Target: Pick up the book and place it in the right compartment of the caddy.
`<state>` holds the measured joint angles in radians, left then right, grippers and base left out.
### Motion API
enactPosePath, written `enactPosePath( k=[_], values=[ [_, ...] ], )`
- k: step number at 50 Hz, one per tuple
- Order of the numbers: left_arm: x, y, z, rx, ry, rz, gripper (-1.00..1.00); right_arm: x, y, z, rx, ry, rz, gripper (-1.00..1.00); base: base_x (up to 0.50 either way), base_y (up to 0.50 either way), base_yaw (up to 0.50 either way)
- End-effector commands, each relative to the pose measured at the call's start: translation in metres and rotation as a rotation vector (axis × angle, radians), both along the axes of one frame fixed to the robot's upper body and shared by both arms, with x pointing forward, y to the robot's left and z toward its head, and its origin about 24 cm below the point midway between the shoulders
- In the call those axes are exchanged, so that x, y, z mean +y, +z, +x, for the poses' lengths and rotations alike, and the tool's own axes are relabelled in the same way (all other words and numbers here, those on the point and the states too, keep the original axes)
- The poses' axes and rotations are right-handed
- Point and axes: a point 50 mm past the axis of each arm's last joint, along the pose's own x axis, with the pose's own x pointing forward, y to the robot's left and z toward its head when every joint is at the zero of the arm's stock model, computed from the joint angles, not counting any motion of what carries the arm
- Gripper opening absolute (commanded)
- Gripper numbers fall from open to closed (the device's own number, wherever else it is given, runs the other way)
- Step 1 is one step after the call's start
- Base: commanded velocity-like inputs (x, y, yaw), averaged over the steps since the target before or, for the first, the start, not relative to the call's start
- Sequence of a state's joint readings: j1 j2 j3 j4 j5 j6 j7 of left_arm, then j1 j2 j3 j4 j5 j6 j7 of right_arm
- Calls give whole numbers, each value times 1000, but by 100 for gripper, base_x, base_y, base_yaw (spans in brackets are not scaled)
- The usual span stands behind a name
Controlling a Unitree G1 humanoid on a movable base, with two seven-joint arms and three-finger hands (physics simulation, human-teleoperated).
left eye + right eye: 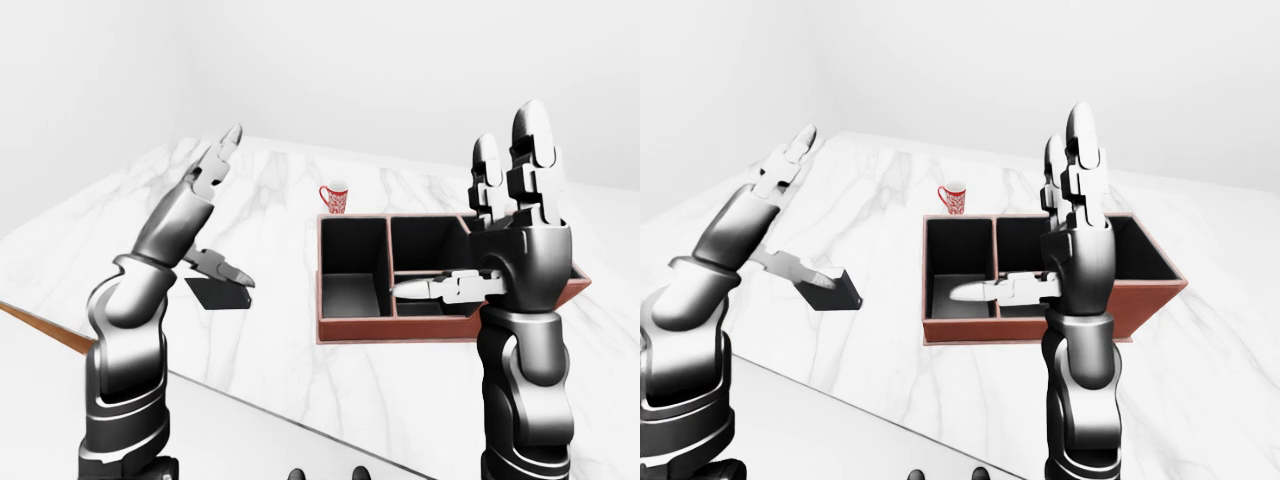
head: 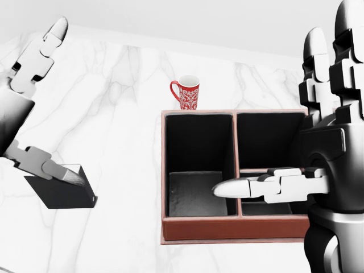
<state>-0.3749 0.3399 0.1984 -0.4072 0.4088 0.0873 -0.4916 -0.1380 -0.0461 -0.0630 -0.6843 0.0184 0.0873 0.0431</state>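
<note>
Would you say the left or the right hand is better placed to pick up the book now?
Left, probably. The left hand is open right above the book, its thumb over the cover. The right hand is raised open over the caddy, far from the book.

My head view looks down close on the marble table (image 2: 114, 114) and caddy (image 2: 227, 227). My 2 eye views sit farther off, facing the same way, taking in both my arms. All 3 share the caddy and mug (image 1: 334, 197).
</note>
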Motion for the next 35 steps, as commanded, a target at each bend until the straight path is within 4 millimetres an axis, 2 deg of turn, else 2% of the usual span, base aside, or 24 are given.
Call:
enactPosePath(
  k=[1, 6, 12, 35],
  values=[
    [-1, -26, 24, 243, 54, 250, 100, 0, 5, -3, -28, 1, 4, 100, 0, 0, 0],
    [5, -41, 33, 331, 89, 270, 100, 1, -1, 1, 5, -2, 0, 100, 0, 0, 0],
    [10, -45, 40, 365, 119, 280, 100, 1, -10, 6, 53, -9, -10, 100, 0, 0, 0],
    [34, -81, 62, 580, 242, 386, 100, 3, 0, 2, 2, 2, -8, 100, 0, 0, 0]
  ],
)
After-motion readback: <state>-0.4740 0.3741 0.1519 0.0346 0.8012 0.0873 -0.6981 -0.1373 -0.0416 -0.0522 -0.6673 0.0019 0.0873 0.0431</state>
